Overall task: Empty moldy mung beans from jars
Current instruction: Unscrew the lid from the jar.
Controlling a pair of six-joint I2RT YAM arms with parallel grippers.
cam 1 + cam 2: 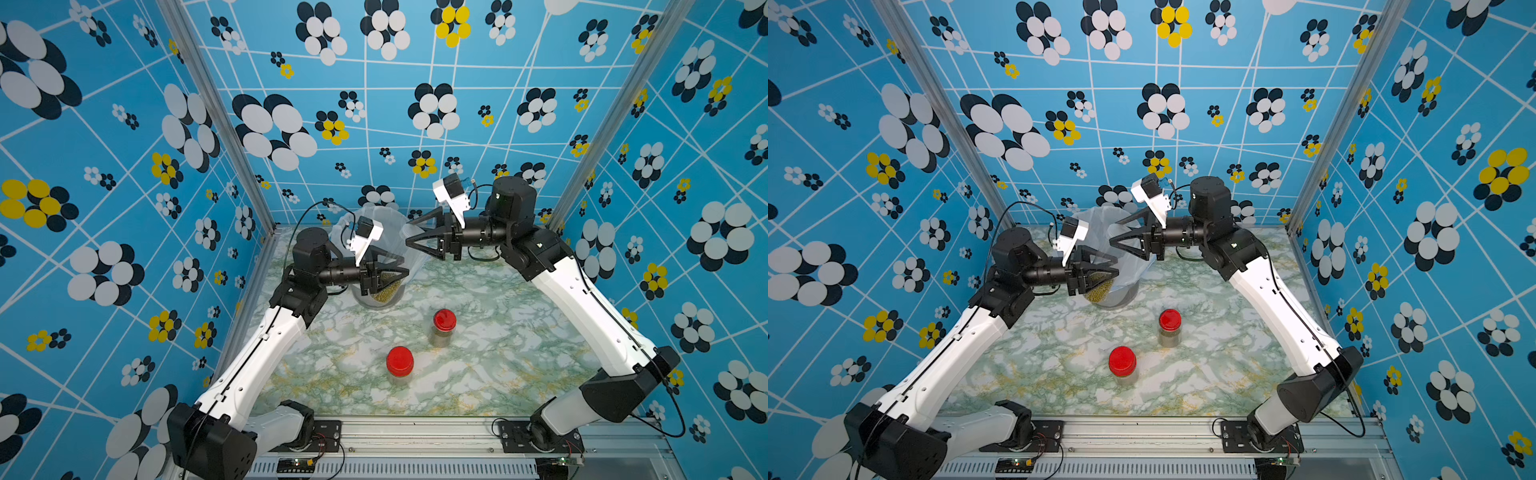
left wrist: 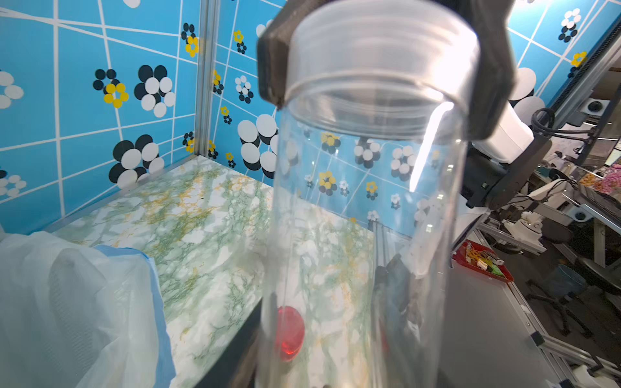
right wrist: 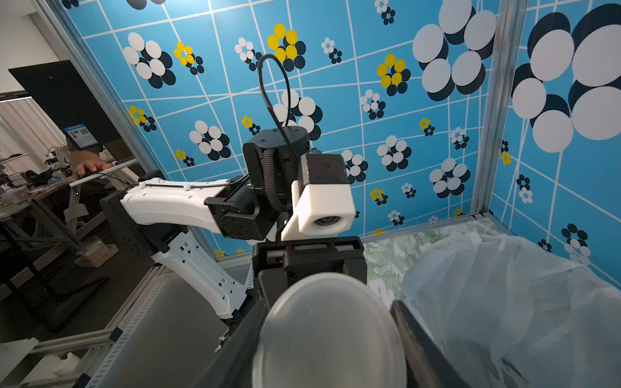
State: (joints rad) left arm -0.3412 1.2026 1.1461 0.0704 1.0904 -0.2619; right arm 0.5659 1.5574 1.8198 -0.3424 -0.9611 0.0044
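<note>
A robotics lab: aluminium-framed patterned booth, equipment-cluttered workbenches beyond.

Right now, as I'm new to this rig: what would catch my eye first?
Two red-lidded jars stand on the marbled table. Behind them, the left fingers grip a tall clear jar of green beans by the bagged bin; the right fingers pinch a clear lid.

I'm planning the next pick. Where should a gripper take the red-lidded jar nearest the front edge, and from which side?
Probably the clear wall of the front jar, just below its red lid, coming in level from the side. It stands upright with bare table around it, and the lid stays free for unscrewing.
</note>
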